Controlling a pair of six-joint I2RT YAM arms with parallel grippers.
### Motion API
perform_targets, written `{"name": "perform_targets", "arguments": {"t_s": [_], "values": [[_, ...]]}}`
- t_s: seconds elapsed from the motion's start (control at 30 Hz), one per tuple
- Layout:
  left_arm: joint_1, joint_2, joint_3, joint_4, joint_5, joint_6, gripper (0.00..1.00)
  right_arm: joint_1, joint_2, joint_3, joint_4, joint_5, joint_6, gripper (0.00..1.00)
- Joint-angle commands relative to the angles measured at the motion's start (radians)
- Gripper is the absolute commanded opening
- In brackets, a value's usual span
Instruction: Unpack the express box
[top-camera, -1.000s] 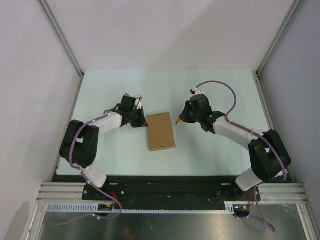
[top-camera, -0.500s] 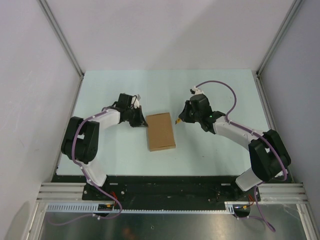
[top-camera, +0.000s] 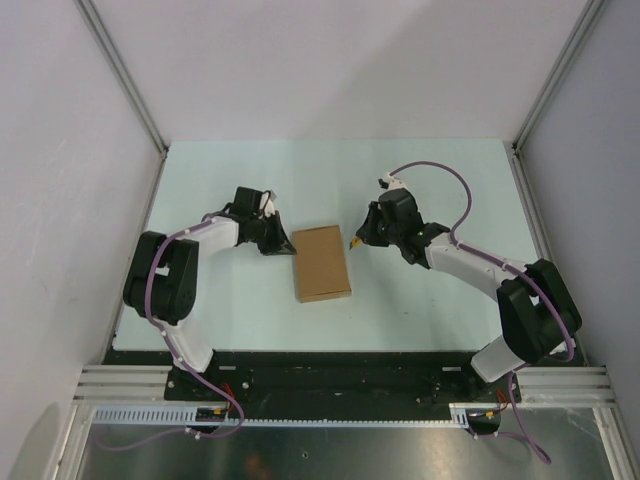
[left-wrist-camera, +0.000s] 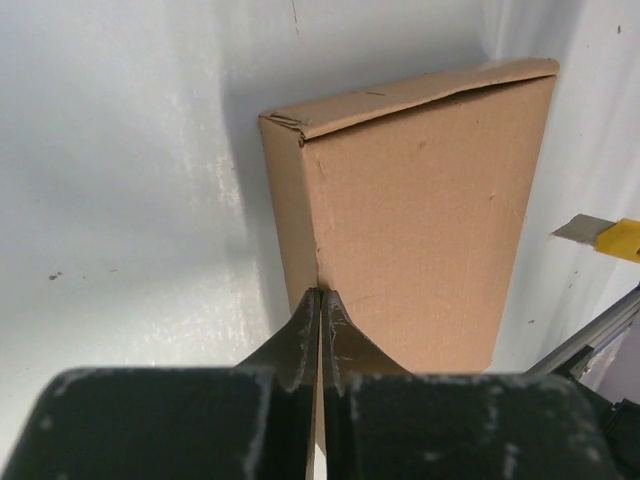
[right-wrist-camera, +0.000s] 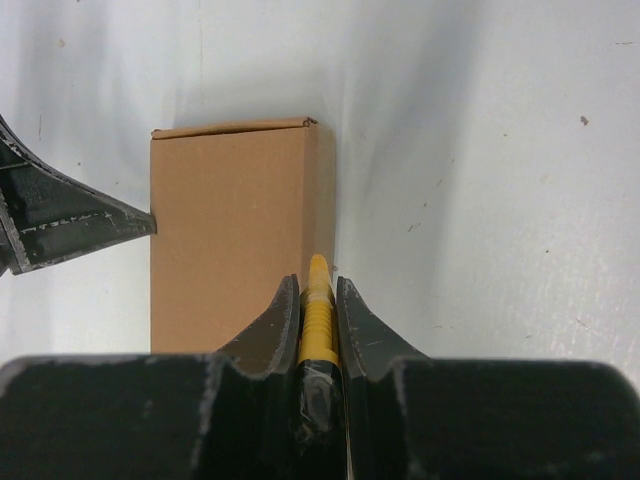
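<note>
1. The box (top-camera: 322, 263) is shut, so whatever is inside is hidden. A folded lid seam runs along its far end in the right wrist view.
2. Both wrist views cut off the near part of the box behind the black fingers.
3. Most of the knife (right-wrist-camera: 316, 300) is hidden between the right fingers. Only its yellow nose pokes out, and the left wrist view catches its silver blade tip at the right edge.
4. The box lies flat near the middle of the pale table (top-camera: 420, 180), between the two grippers.
5. From above, its long axis runs nearly 12 to 6 o'clock, with the far end leaning slightly toward 11.
6. The left gripper (left-wrist-camera: 320, 300) is clenched with nothing between its fingers. The joined tips press against the box's side wall at about 9 to 10 o'clock.
7. The right gripper (right-wrist-camera: 317, 285) grasps the knife. It sits at about 2 o'clock from the box, with the knife nose aimed at the long edge on the 3 o'clock side.
8. The knife nose is just short of that edge and does not touch the cardboard.
</note>
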Motion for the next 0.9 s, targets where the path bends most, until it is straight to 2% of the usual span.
{"name": "perform_targets", "arguments": {"t_s": [0.0, 0.47, 0.87], "values": [[0.006, 0.095, -0.075, -0.206, -0.169, 0.005, 0.00, 0.007, -0.013, 0.030, 0.028, 0.005, 0.001, 0.00], [-0.003, 0.089, -0.116, -0.208, -0.200, -0.104, 0.00, 0.008, -0.024, 0.032, 0.002, 0.001, -0.017, 0.00], [-0.084, 0.017, -0.093, -0.247, -0.412, -0.190, 0.00, 0.007, -0.043, 0.032, -0.029, 0.002, -0.035, 0.00]]}}
